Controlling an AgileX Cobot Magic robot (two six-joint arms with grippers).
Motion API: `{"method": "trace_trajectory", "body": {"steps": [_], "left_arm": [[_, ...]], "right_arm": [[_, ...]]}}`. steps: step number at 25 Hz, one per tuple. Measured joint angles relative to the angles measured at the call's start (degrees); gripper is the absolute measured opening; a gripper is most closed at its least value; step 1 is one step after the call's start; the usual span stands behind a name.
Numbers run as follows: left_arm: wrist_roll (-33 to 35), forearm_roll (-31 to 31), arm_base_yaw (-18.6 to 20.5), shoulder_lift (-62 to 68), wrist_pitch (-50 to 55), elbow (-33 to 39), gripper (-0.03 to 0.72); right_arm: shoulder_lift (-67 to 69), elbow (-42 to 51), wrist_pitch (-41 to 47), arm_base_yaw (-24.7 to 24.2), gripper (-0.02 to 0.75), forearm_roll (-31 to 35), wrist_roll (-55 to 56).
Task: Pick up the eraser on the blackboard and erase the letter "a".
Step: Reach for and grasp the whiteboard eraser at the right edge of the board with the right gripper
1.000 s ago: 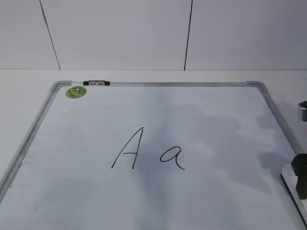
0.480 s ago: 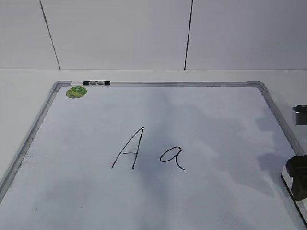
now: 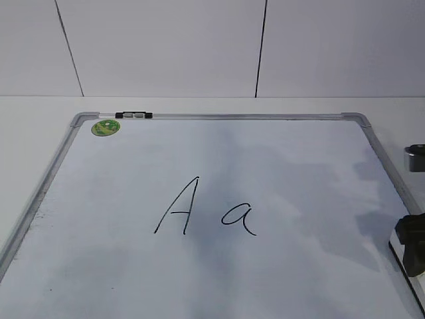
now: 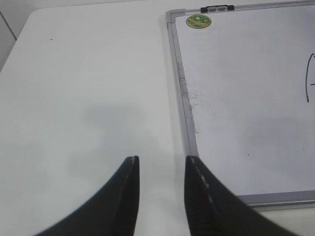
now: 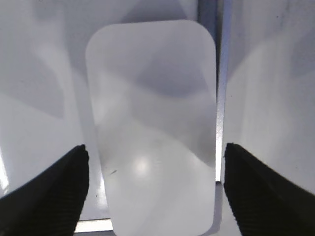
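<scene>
The blackboard [image 3: 279,159] is a white dry-erase board with a silver frame lying flat on the table. A capital "A" [image 3: 178,206] and the small letter "a" [image 3: 239,218] are written at its middle. The white eraser [image 5: 152,128] lies at the board's right edge, over the frame; in the exterior view only a white sliver of it [image 3: 397,244] shows. My right gripper [image 5: 155,169] is open, with a finger on each side of the eraser and a gap on both sides. It shows at the right edge of the exterior view [image 3: 413,244]. My left gripper [image 4: 161,162] is open and empty over the table, left of the board.
A green sticker [image 3: 105,127] and a black-and-clear clip [image 3: 133,115] sit at the board's far left corner. A metal part of the right arm [image 3: 416,158] shows at the right edge. White table [image 4: 88,88] lies left of the board; a wall stands behind.
My right gripper has shifted slightly lower and to the left over the eraser between the earliest frame and now. The board and letters are unchanged.
</scene>
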Motion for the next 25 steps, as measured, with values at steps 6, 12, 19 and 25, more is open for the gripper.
{"method": "trace_trajectory", "body": {"steps": [6,12,19,25], "left_arm": [[0.0,0.0,0.0,0.0,0.0,0.0,0.235],[0.0,0.0,0.0,0.0,0.0,0.0,0.235],[0.0,0.0,0.0,0.0,0.0,0.0,0.235],[0.0,0.0,0.0,0.0,0.0,0.0,0.235]], "right_arm": [[1.77,0.0,-0.15,0.0,0.675,0.0,0.0],[2.38,0.0,-0.58,0.0,0.675,-0.09,0.0],[4.64,0.0,-1.13,0.0,0.675,-0.09,0.0],[4.98,0.0,-1.72,0.0,0.675,-0.09,0.09]]}}
